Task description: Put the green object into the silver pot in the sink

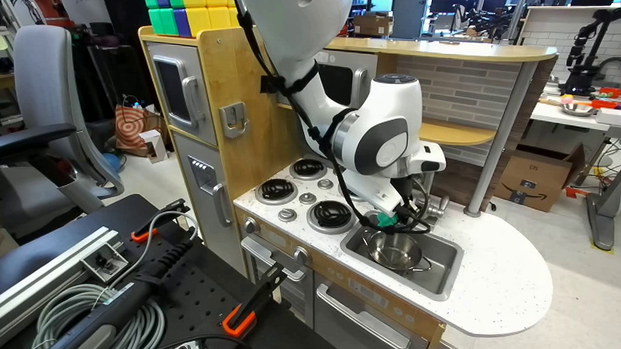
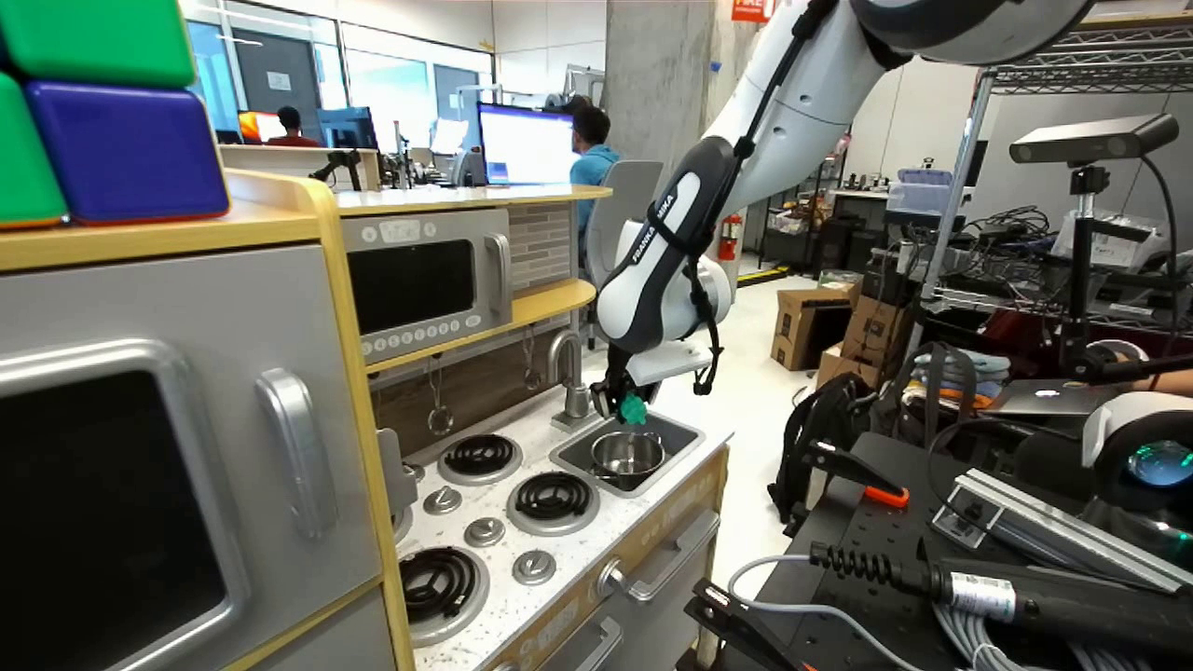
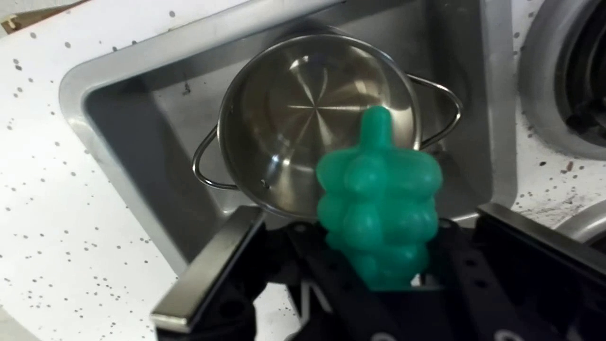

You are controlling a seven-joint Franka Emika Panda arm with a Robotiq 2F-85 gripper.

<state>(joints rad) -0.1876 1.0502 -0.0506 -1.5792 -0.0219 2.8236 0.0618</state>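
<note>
Green object (image 3: 378,199), glossy, bulging in rounded tiers and stubby-stemmed, hangs pinched in the end effector (image 3: 374,227).

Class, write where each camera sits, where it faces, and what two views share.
Exterior view: near the black table, facing down at the sink; arm shows.
Exterior view: near the tall cabinet, facing across burners; arm shows.
Wrist view: at the arm's end, facing down into the silver pot; gripper shows.
Both exterior views share arm, silver pot, green object.

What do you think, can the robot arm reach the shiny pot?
Probably yes: the end effector, holding the green toy, hangs near the silver pot, and nothing seems to cover its open top.
</note>
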